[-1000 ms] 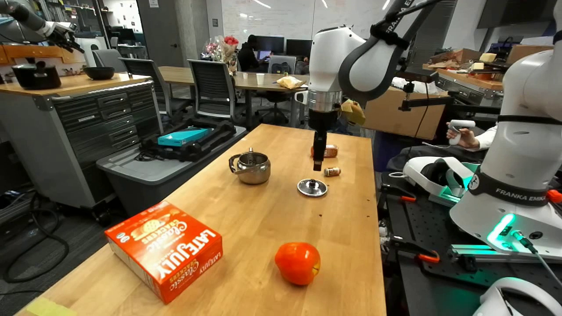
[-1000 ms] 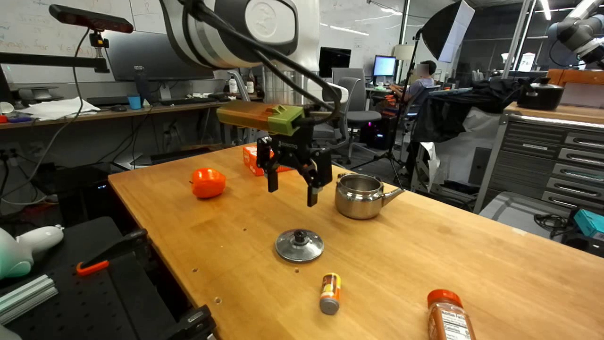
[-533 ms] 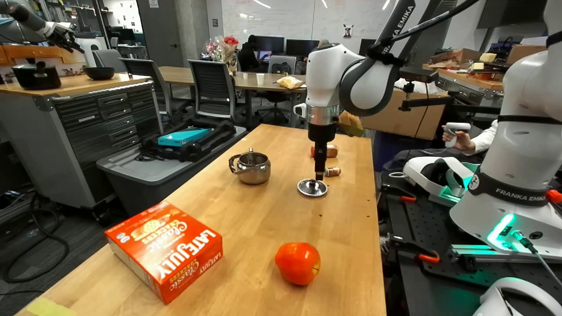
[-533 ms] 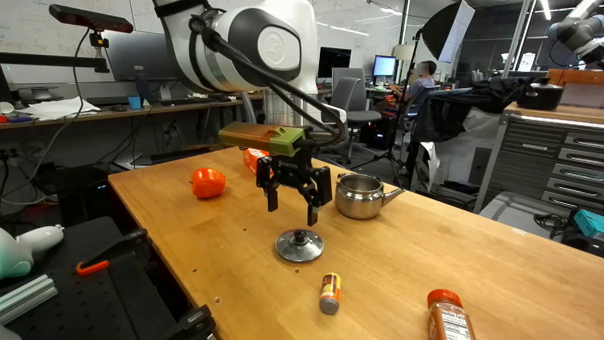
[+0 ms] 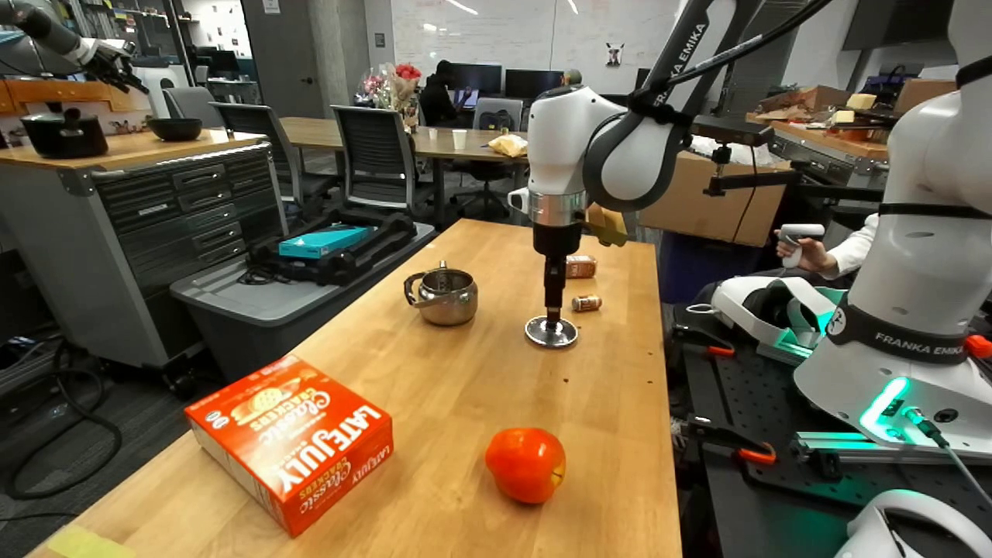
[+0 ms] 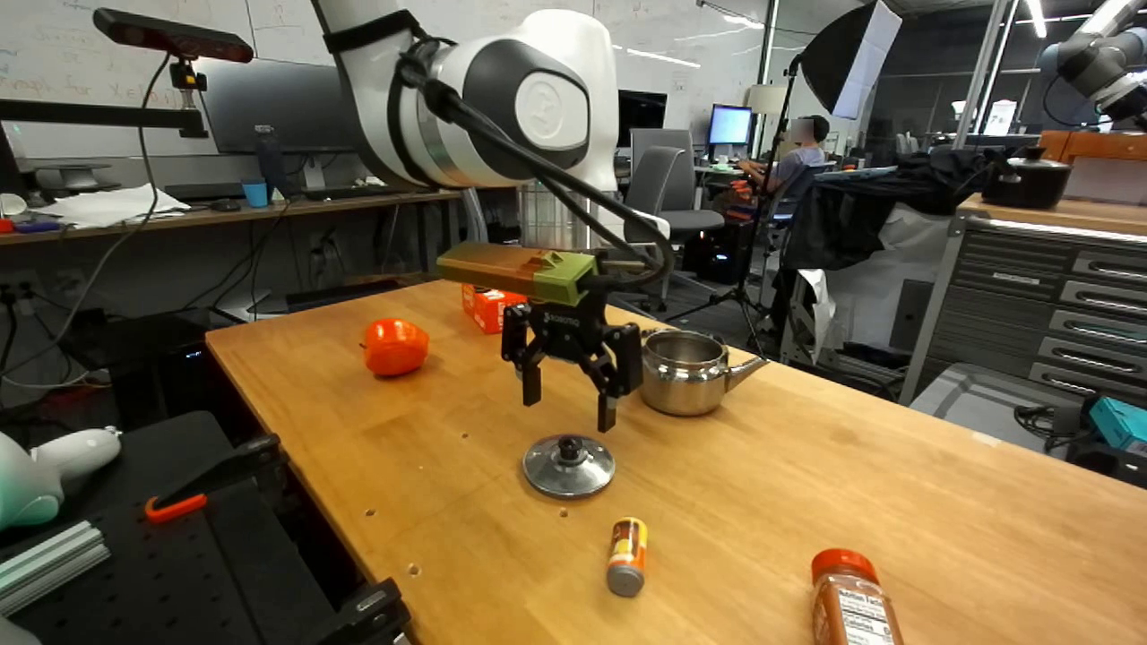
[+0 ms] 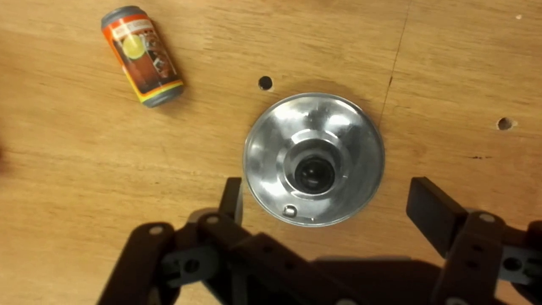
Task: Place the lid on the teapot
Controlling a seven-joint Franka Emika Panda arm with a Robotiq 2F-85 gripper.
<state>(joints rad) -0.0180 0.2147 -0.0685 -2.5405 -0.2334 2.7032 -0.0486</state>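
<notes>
The lid is a round silvery disc with a dark knob. It lies flat on the table, knob up, in both exterior views [image 5: 552, 338] [image 6: 566, 477] and in the wrist view [image 7: 355, 169]. The teapot, a squat shiny metal pot with an open top, stands upright in both exterior views [image 5: 451, 307] [image 6: 683, 385]; it is out of the wrist view. My gripper points down, open and empty, just above the lid in both exterior views [image 5: 552, 316] [image 6: 569, 412]. In the wrist view its fingers [image 7: 326, 186] stand on either side of the lid, with the knob between them.
A small can [image 6: 627, 557] lies beside the lid; it also shows in the wrist view [image 7: 144, 57]. A red-capped bottle [image 6: 851, 600] lies farther along the table. An orange-red ball-like fruit [image 5: 525, 465] and a red cracker box [image 5: 291, 434] sit at the other end.
My gripper has come down toward the lid and shifted slightly sideways toward the teapot's side. Its fingers stay open. The lid and teapot have not moved.
</notes>
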